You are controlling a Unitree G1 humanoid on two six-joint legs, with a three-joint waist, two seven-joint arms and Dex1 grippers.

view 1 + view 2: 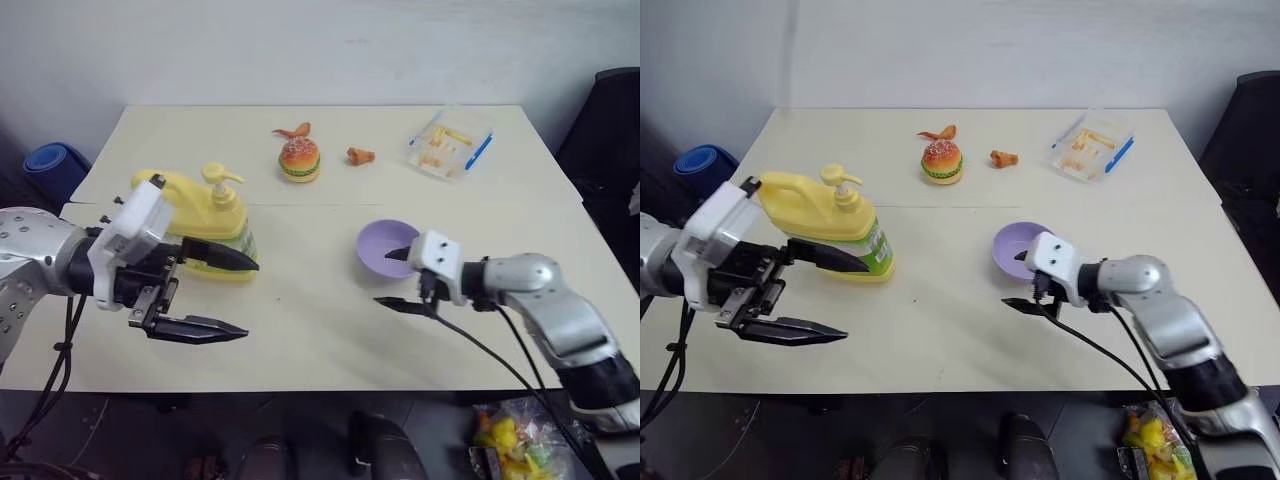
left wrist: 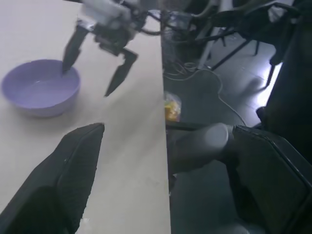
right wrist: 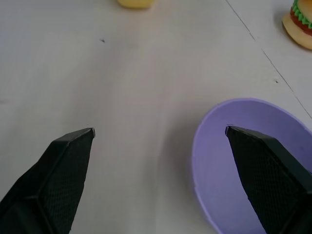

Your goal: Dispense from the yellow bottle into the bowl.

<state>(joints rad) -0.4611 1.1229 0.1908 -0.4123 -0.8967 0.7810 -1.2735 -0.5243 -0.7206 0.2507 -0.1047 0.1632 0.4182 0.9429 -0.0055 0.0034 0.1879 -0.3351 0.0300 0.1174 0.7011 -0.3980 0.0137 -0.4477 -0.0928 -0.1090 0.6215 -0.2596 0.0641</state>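
Table (image 1: 330,330) carries the yellow bottle (image 1: 835,225), upright at its left side. Left gripper (image 1: 222,297) — jaws wide, empty — hangs just before it. Right gripper (image 1: 393,278) likewise spread, one finger over the bowl (image 1: 382,243) — mid-table, right of the bottle.

Soft even room light, faint shadows; left wrist view slightly blurred.
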